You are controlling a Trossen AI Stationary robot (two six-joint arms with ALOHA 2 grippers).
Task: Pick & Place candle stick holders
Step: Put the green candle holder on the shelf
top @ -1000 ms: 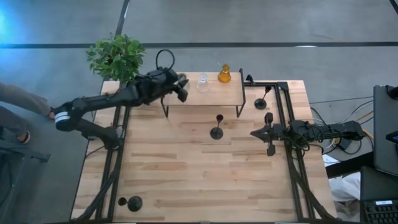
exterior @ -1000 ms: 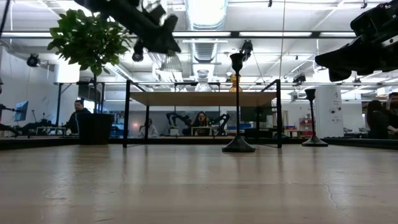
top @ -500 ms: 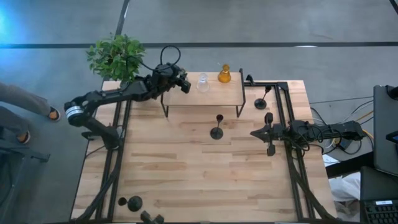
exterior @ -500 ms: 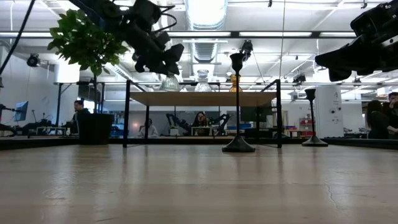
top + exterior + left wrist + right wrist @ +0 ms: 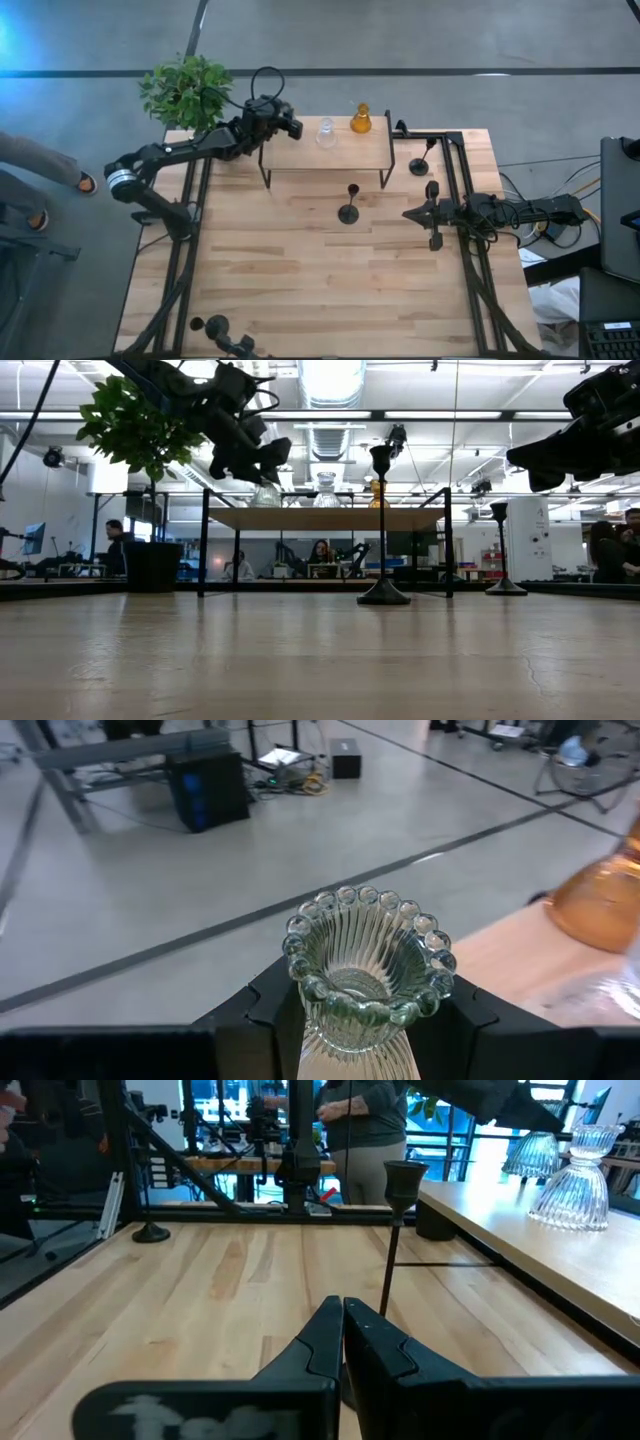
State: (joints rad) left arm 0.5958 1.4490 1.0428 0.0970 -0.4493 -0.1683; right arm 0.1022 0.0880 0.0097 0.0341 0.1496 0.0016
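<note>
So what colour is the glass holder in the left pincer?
Pale green, ribbed glass holder with a beaded rim; clearest in the left wrist view.

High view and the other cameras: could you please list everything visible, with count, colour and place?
table: one, light wood, under everything
shelf: one, wooden top on black legs, far side of the table
slim candle holders: three, black; mid-table, by the right rail, near left corner
clear glass holder: one, on the shelf
amber glass holder: one, on the shelf's far edge
green glass holder: one, gripped at the shelf's left end
plant: one, green, dark pot, far left corner
people: several, seated in the room behind
left end effector: part open around the green glass holder
right end effector: shut, empty, over the table's right side
</note>
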